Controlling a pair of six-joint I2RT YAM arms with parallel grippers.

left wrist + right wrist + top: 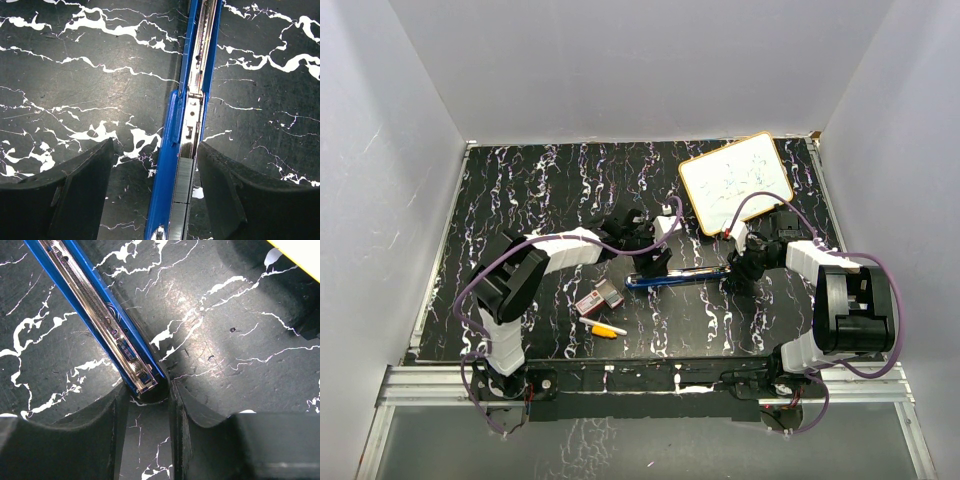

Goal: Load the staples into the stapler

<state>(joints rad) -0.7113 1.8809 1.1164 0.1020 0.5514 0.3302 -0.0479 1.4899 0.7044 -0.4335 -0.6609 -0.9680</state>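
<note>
From where I stand, the open blue metal stapler [675,277] lies like a bar across the middle of the black marbled desk [520,190]. The left end effector [154,145] straddles it, with bare desk showing on both sides. The right end effector [147,387] leaves only a narrow slot, and the stapler's tip sits at its mouth. A small red-and-white staple box [599,298] and a yellow-and-white marker [603,327] clutter the front left. A white board [735,183] fills the back right.

table top [75,75]: black marble-look laminate, semi-gloss, with fine scratches and scuffs. stapler [172,130] – glossy blue shell, painted metal or plastic, can't tell which; the inner rail is bright polished metal with a fine wire spring. staples [183,182]: dull silvery-grey metal, finely ribbed. left gripper [155,145] fingers [70,200] – matt black, slightly grainy, plastic or rubber. whiteboard [735,182] far right: glossy white face, bright yellow frame. walls [620,70] matt, pale.
</note>
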